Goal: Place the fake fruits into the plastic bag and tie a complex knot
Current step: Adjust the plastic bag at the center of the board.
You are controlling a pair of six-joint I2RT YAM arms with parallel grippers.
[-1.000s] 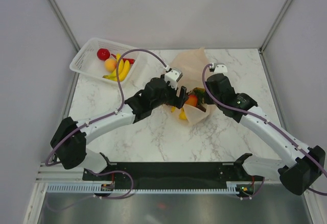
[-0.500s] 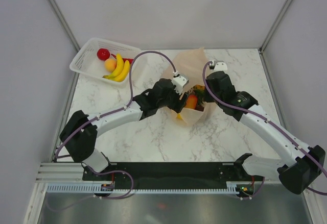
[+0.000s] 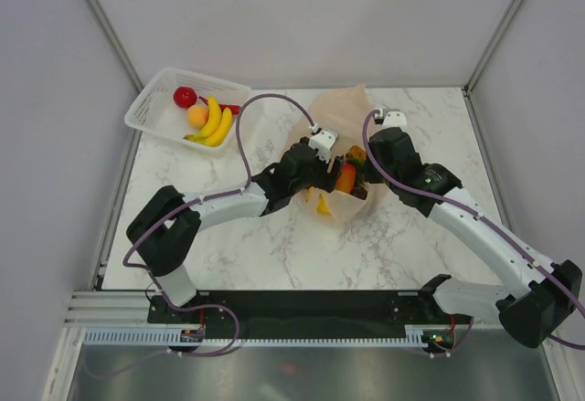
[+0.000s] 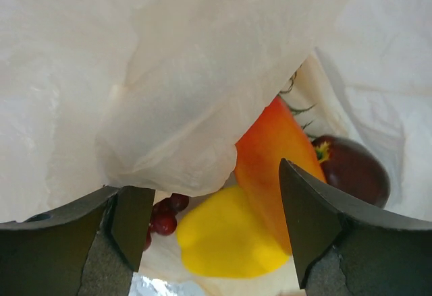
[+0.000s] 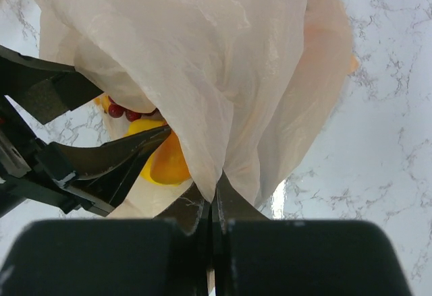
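The peach plastic bag (image 3: 340, 113) lies at the table's middle back, its mouth toward the arms. My right gripper (image 3: 370, 174) is shut on the bag's rim (image 5: 223, 60), holding it up; the film is pinched at the right gripper's tips (image 5: 214, 183). My left gripper (image 3: 331, 180) stands open inside the mouth (image 4: 208, 181). Below and between its fingers lie a yellow fruit (image 4: 223, 239), an orange fruit (image 4: 277, 148), a dark plum (image 4: 354, 171) and purple grapes (image 4: 162, 218). A fold of the bag (image 4: 189, 73) hangs over them. No knot shows.
The white lattice basket (image 3: 151, 109) stands at the back left with a red apple (image 3: 185, 97), a peach (image 3: 196, 115), bananas (image 3: 215, 120) and a red chili (image 3: 233, 109). Grey walls close the marble table (image 3: 274, 246) on three sides.
My left arm has swung right and pushed its gripper deeper into the bag's mouth. The right gripper has kept its hold on the rim.
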